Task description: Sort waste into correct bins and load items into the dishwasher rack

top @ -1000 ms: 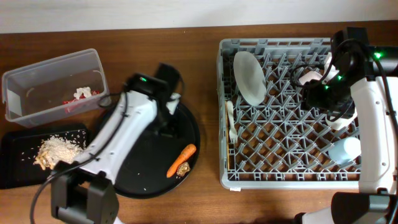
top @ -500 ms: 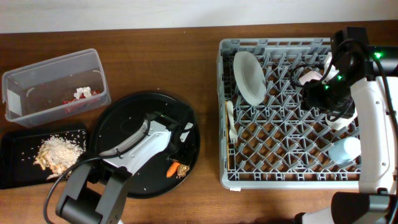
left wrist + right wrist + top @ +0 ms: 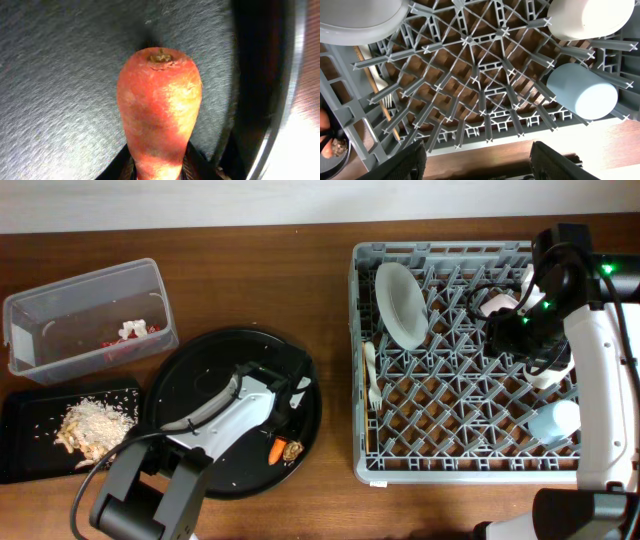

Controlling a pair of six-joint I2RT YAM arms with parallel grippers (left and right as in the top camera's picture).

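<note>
a brown wooden table [image 3: 320,290] seen from above, with my two arms over it. on its right side sits the grey dishwasher rack [image 3: 455,472], the largest thing here. my right gripper [image 3: 482,165] hangs above the rack's lattice floor, its fingers [image 3: 412,160] spread wide with nothing between them.

left of the rack lies a large round black tray [image 3: 190,385]. at the table's far left is a clear plastic tub [image 3: 60,310] with a red-and-white crumpled wrapper [image 3: 130,335] in it. in front of the tub lies a flat black tray [image 3: 25,450] holding a heap of pale shredded food scraps [image 3: 95,420].

inside the rack, a white round plate [image 3: 402,305] stands on edge between the pegs near the back left corner. a light blue cup [image 3: 555,420] lies on its side near the right wall. a white round vessel [image 3: 585,17] sits just beside it, towards the back; i cannot tell whether it is the cup or the bowl, as my arm covers most of it from above. a white plastic fork [image 3: 371,375] lies along the rack's left wall.

on the round tray, near its right edge, lies an orange carrot [image 3: 157,100]. my left gripper [image 3: 157,167] is down on it, the fingers [image 3: 119,167] pinching the carrot's middle from both sides, the stem end pointing away from me. the carrot rests on the tray's surface. a small brown bit [image 3: 293,450] lies just beside it.
</note>
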